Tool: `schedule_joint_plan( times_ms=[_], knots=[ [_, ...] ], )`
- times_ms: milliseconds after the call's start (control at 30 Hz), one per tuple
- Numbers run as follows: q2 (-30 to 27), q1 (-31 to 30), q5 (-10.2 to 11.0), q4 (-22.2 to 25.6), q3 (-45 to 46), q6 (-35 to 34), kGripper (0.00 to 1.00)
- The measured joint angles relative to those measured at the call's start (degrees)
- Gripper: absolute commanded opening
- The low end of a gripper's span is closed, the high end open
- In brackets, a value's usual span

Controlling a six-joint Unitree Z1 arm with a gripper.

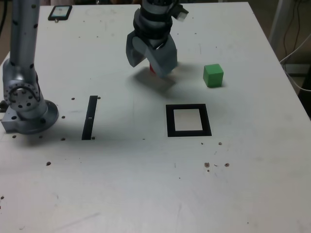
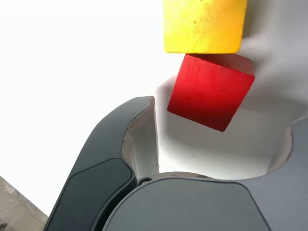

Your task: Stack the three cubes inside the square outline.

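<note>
My gripper point(image 1: 150, 67) hangs low over the table's far middle, jaws open and straddling the red cube point(image 1: 152, 70), of which only a sliver shows in the exterior view. In the wrist view the red cube point(image 2: 210, 91) lies between the two dark fingers point(image 2: 120, 149), rotated against them, with a gap on the side that shows. The yellow cube point(image 2: 202, 24) sits just beyond it, nearly touching, and is hidden in the exterior view. The green cube point(image 1: 213, 75) stands alone toward the exterior view's right. The square outline point(image 1: 170, 121) lies nearer the camera, with nothing in it.
A thin black strip point(image 1: 90, 118) lies on the exterior view's left, near the arm's base point(image 1: 26, 104). A small dark device point(image 1: 60, 12) rests at the far left corner. Small dark specks dot the white table point(image 1: 146, 184).
</note>
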Motion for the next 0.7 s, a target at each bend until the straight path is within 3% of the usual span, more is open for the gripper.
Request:
schedule_joint_plan(
  times_ms=[233,500,700],
  knots=[
    [1.17,0.02,-1.42,-1.76,0.08,0.14,0.86],
    [2.02,0.03,-1.31,-2.72,-0.53,0.66,0.80],
    [3.24,0.12,-1.40,-3.93,-0.53,0.91,0.60]
  ],
)
